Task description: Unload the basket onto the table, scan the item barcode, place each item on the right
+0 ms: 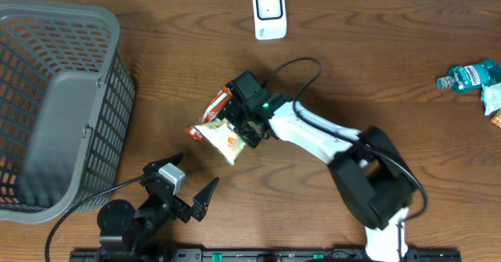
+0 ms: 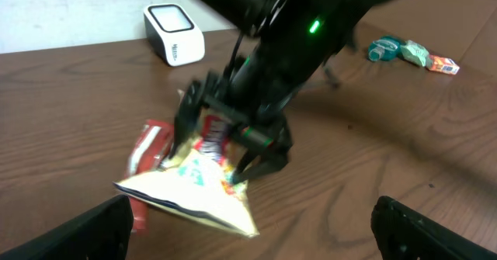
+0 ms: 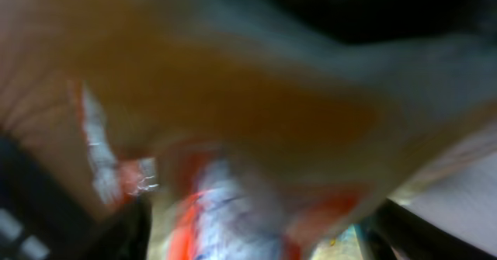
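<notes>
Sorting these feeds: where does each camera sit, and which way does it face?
Overhead: above the table, looking straight down; left gripper, right gripper, snack bag, scanner, basket.
Left wrist: low, facing across the table at the right gripper over the snack bag; own fingers at bottom corners.
Right wrist: close on a blur, likely the snack bag; gripper unclear.
Shared: snack bag and scanner, overhead and left wrist.

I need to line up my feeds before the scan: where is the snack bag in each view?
Overhead: snack bag left of centre, at the right pincer.
Left wrist: snack bag lower left of centre, under that pincer.
Right wrist: only a close orange and white blur; cannot confirm it.
Shared landmark: white scanner, top centre overhead, upper left in left wrist.
</notes>
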You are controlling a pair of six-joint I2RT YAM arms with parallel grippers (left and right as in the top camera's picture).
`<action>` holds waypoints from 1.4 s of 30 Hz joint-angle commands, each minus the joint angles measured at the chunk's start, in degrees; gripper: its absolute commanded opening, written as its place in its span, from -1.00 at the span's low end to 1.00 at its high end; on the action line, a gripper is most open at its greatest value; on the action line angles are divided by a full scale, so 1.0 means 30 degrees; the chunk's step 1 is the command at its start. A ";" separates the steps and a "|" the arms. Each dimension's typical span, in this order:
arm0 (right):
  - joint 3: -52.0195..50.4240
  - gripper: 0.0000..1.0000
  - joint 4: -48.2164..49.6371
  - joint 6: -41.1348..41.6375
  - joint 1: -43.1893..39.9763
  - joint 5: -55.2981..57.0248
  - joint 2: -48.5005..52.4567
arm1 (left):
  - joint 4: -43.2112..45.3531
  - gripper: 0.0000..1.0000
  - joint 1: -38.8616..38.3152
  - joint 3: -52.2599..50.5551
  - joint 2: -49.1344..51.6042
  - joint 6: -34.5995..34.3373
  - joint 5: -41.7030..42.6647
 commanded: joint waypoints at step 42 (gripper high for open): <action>0.0153 -0.97 -1.3464 -1.3427 -0.8466 -2.5383 -0.3825 | 0.0000 0.96 -0.0058 -0.0015 -0.0102 0.0328 -0.0015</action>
